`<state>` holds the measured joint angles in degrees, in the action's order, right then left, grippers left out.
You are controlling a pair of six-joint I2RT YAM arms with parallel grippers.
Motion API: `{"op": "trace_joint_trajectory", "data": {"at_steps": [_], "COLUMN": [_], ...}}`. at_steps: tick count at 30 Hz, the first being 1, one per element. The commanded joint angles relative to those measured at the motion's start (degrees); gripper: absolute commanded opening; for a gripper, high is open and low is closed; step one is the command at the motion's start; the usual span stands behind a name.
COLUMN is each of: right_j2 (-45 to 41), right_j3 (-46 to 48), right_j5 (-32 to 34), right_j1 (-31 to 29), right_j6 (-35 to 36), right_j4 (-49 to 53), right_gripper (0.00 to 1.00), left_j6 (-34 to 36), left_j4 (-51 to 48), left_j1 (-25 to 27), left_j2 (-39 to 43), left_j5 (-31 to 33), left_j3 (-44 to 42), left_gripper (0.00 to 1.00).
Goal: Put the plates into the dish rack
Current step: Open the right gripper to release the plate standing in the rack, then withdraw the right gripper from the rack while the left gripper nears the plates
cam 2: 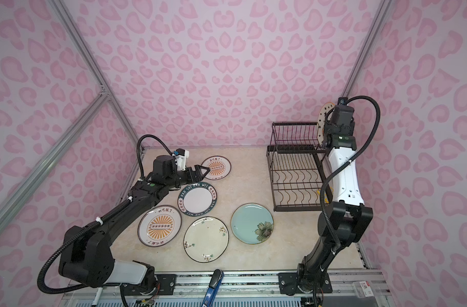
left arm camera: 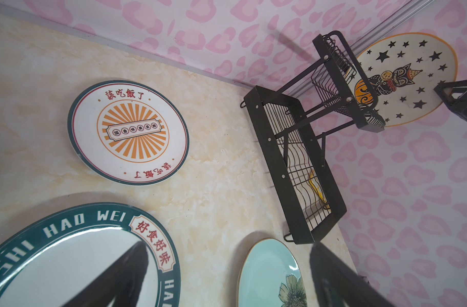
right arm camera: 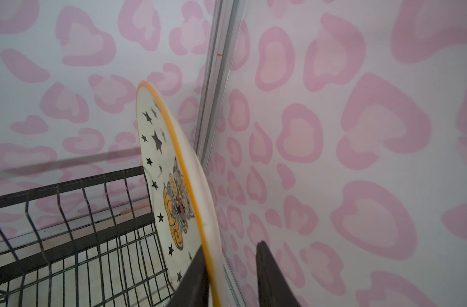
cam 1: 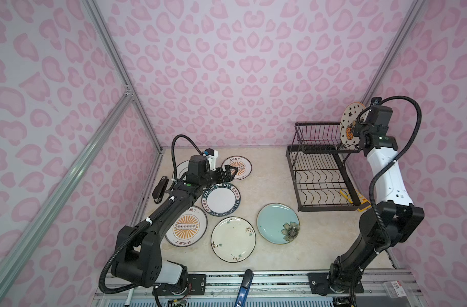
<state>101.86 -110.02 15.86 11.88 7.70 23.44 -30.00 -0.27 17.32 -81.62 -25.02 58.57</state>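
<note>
The starry orange-rimmed plate (cam 1: 350, 119) (right arm camera: 158, 164) stands on edge at the right end of the dish rack's (cam 1: 320, 180) (right arm camera: 67, 212) upper tier. My right gripper (right arm camera: 231, 245) is open around its rim: one finger touches the face, the other stands clear of the back. My left gripper (cam 1: 231, 171) (left arm camera: 228, 245) hangs open and empty above the table between the small sunburst plate (cam 1: 243, 170) (left arm camera: 128, 133) and the lettered plate (cam 1: 221, 199). Flat on the table lie a larger sunburst plate (cam 1: 187, 226), a cream sprigged plate (cam 1: 233, 239) and a blue flowered plate (cam 1: 277, 223). A white plate (cam 1: 182, 170) is mostly hidden under the left wrist.
A black stapler-like tool (cam 1: 160, 190) lies by the left wall. A blue-handled tool (cam 1: 244, 287) sticks over the front rail. Something yellow (cam 1: 360, 202) lies under the rack's right side. The rack stands close to the back and right walls.
</note>
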Motion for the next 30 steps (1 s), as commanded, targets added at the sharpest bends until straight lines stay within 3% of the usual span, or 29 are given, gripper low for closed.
{"op": "trace_joint_trajectory", "data": {"at_steps": [1, 13, 23, 30], "right_j2": [-0.34, -5.39, -17.05, -22.79], "right_j3": [0.30, 4.35, 21.24, 36.68], "right_j5": [-0.68, -5.90, -14.23, -13.81], "right_j1": [0.07, 0.16, -0.21, -5.63], "right_j6": [-1.20, -5.07, -13.33, -16.67], "right_j4": [-1.63, -2.33, -11.86, -18.94], "right_gripper": [0.29, 0.36, 0.45, 0.49], "left_j6": [0.82, 2.12, 2.75, 2.33], "left_j4": [0.80, 0.19, -1.45, -2.74], "left_j1": [-0.01, -0.01, -0.07, -0.08], "left_j2": [0.85, 3.45, 5.01, 4.72], "left_j5": [0.49, 3.17, 4.68, 5.50], "left_j3": [-0.22, -0.56, 1.41, 3.78], "left_gripper": [0.97, 0.97, 0.97, 0.97]}}
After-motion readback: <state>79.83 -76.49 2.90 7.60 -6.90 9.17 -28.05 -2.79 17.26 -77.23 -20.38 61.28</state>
